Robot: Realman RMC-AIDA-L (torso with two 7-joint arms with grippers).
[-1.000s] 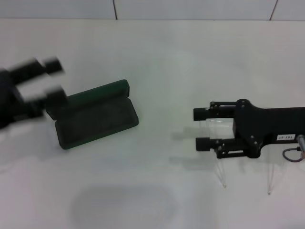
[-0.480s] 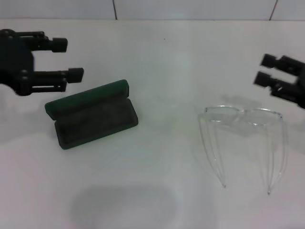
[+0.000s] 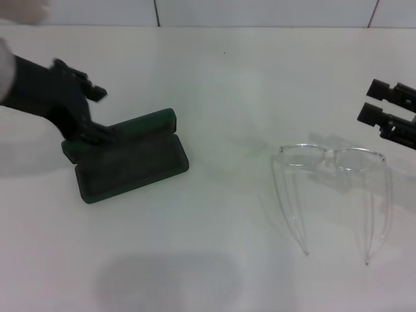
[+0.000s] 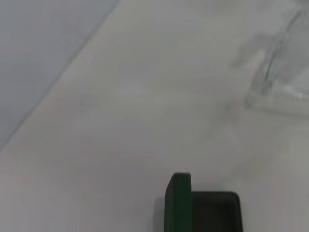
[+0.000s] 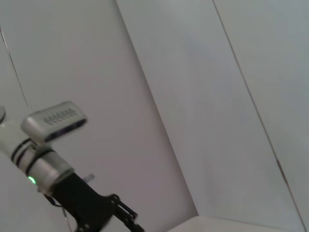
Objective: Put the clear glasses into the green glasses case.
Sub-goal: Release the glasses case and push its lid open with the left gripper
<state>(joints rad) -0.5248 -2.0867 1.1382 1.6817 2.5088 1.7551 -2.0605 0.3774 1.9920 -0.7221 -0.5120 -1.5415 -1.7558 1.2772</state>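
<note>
Clear glasses (image 3: 333,188) lie unfolded on the tabletop (image 3: 227,260), well apart from the open green glasses case (image 3: 130,159). Left gripper (image 3: 97,114) is at the case's lid, fingers indiscernible; right gripper (image 3: 374,104) is spread, empty.

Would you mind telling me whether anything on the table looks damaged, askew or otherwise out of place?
Nothing stands out. The green glasses case lies open on the table, with the left gripper over its lid end. The clear glasses rest intact with arms unfolded, apart from the right gripper at the table's edge.
</note>
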